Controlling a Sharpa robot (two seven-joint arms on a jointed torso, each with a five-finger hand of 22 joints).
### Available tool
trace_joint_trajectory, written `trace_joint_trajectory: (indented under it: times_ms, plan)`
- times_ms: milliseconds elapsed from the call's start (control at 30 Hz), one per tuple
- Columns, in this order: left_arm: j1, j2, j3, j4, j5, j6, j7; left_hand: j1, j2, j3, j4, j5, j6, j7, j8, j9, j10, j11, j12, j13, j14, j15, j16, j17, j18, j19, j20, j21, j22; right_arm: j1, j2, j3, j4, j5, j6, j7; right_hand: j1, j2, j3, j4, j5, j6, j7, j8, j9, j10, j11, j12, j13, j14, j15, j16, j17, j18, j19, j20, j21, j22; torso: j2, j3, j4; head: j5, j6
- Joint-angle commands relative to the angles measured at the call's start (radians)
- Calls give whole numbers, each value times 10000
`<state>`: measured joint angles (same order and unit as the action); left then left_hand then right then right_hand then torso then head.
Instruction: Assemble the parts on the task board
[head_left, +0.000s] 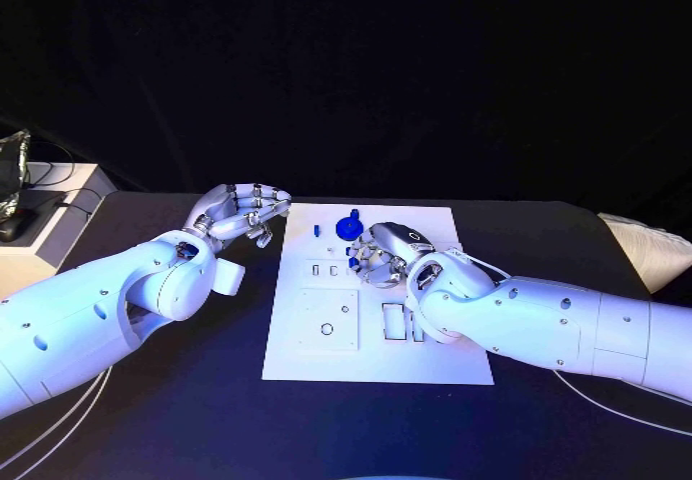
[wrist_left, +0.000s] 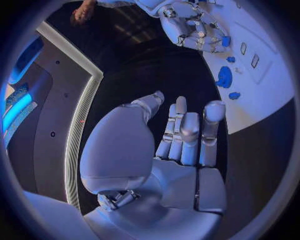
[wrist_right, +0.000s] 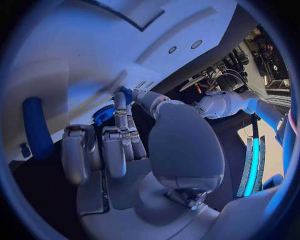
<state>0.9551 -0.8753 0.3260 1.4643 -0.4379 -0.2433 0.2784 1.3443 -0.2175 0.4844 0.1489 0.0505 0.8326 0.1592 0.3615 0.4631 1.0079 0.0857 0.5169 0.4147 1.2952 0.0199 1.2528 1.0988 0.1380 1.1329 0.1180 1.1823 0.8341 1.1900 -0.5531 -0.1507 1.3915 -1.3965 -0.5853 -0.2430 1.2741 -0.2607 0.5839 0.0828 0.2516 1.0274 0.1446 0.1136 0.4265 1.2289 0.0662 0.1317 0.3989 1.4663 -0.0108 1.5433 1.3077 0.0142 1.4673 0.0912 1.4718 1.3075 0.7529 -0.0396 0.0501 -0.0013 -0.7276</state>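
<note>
While over the task board, right hand pinches a blue part | left hand empty (fingers apart)

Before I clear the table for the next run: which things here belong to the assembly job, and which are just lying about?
Job:
- flat white task board
- small blue plastic parts
- right hand, over the board
- left hand, beside the board

Lying about:
- pale box with dark cables, at the table's edge
</note>
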Motion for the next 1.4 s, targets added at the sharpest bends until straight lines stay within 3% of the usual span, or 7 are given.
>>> trace_joint_trajectory:
  times_ms: [33,367,1400]
  plan:
    - [2,11,7,19,13,38,53,59,29,36,-20,-1,-73,1,-2,-9,-63,24,35,11,61,8,43,-7,73,61,2,60,11,-8,-10,-1,-9,-15,172,51,36,13,59,-15,-46,90,11,52,24,74,20,-69,-56,824,49,-62,1608,116,556,55,-48,1996,-1,2,-1,-21,-14]
    - [2,4,7,20,8,13,55,67,32,40,-24,-1,-75,2,-1,-16,-76,24,53,10,63,8,52,-6,74,58,2,62,8,-9,-49,-1,-15,-16,278,40,135,69,128,-98,-34,161,-11,97,60,198,3,-235,-246,817,33,-73,1578,121,551,45,-66,1990,-3,-1,-2,-36,-17]
    - [2,0,7,-13,6,-32,44,75,36,45,-28,-1,-76,5,1,-21,-88,26,67,8,60,9,55,-14,73,59,3,68,14,-39,-233,0,9,995,-31,688,378,354,546,-426,276,283,27,254,238,105,97,-717,-1288,769,101,-153,1368,167,474,95,-283,1881,2,7,-5,-74,6]
